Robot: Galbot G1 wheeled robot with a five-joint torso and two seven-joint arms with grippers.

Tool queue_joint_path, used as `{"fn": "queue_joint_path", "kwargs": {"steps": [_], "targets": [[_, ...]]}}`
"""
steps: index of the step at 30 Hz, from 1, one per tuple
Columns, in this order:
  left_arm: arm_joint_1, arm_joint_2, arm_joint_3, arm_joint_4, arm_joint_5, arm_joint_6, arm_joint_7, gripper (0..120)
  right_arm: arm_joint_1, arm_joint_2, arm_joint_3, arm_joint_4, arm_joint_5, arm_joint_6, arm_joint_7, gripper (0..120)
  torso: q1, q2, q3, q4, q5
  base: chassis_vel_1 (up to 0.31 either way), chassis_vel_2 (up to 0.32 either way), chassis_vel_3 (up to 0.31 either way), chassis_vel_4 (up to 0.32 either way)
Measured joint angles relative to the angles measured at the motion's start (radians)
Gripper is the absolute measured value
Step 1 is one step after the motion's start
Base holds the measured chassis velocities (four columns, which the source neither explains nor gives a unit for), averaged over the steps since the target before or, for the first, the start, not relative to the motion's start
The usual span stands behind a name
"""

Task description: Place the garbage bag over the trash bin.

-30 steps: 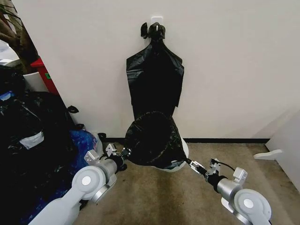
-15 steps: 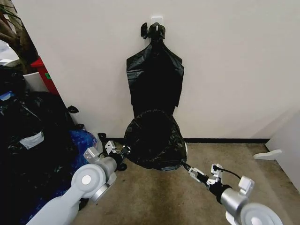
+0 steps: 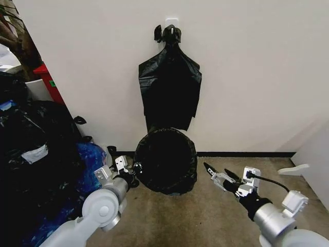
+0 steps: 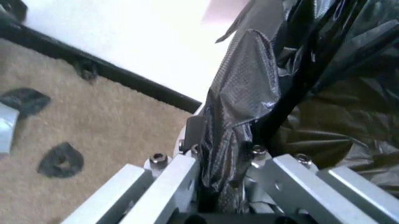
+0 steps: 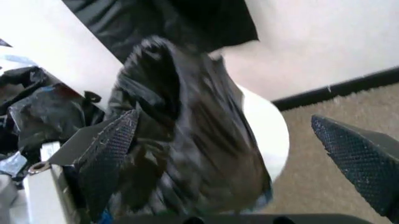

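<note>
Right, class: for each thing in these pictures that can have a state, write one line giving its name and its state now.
garbage bag: draped over the bin, mouth open, one edge pinched by the left gripper.
trash bin: upright on the floor by the wall, mostly covered by the bag.
left gripper: shut on the bag's edge.
right gripper: open, apart from the bag, holding nothing.
bunch of black bags: hanging flat on the wall, knotted at its top.

From the head we look forward and down at the wall (image 3: 257, 77) and carpet (image 3: 205, 211). Both our wrist cameras sit close, facing the garbage bag (image 3: 165, 159), which all three views share.
</note>
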Motion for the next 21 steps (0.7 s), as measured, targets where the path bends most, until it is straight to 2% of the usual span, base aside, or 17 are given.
{"fn": "queue_joint_path", "kwargs": {"steps": [5, 11, 15, 21], "targets": [[0.012, -0.003, 0.007, -0.004, 0.025, 0.016, -0.020, 1, 0.049, -0.015, -0.009, -0.001, 0.007, -0.007, 0.010, 100, 0.000, 0.000, 0.000, 0.0001, 0.0000, 0.000, 0.000, 0.000, 0.000], [0.009, -0.011, 0.027, -0.009, -0.010, 0.049, -0.070, 1, 0.060, -0.018, -0.005, -0.004, 0.017, -0.009, 0.019, 100, 0.000, 0.000, 0.000, -0.0001, 0.0001, 0.000, 0.000, 0.000, 0.000], [-0.023, -0.016, 0.075, -0.007, -0.087, 0.100, -0.122, 1, 0.032, 0.002, 0.004, -0.006, 0.014, -0.009, 0.015, 100, 0.000, 0.000, 0.000, -0.0004, 0.0001, 0.000, 0.000, 0.000, 0.000], [-0.060, -0.027, 0.127, 0.038, -0.095, 0.125, -0.129, 1, 0.028, 0.013, 0.014, -0.007, 0.003, 0.002, 0.012, 100, 0.000, 0.000, 0.000, 0.0000, 0.0002, 0.000, 0.000, 0.000, 0.000]]}}
